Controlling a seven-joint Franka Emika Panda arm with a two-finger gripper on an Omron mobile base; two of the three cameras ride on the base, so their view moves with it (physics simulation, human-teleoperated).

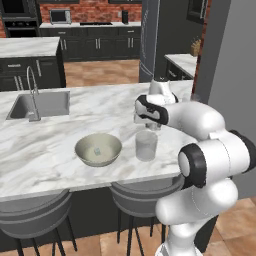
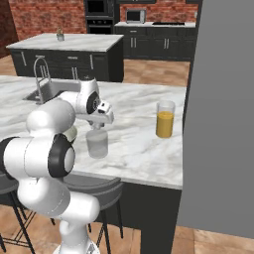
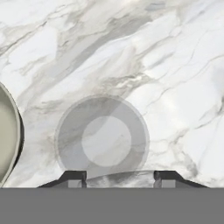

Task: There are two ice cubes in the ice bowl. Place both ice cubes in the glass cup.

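Nearest the cameras, two grey round-seated bar stools are tucked under the front edge of a white, grey-veined marble worktop, whose surface is smooth and glossy. On the worktop near that edge, a wide, shallow, round grey-beige ice bowl with a metallic sheen is seen, and one tiny pale bluish translucent ice cube lies at its bottom; a second cube cannot be made out there. Just beside the bowl, apart from it, a clear, colourless, slightly tapered cylindrical glass cup stands upright. The two-fingered claw is held directly above the cup, pointing down; in the hand view its dark fingertips are parted roughly as wide as the cup's rim, and a translucent ice cube can be seen between them. No cube lies inside the cup. Farther along the worktop, well apart, a clear glass with orange liquid stands upright. Farther back, a rectangular grey steel sink with a curved metal tap is set into the marble.
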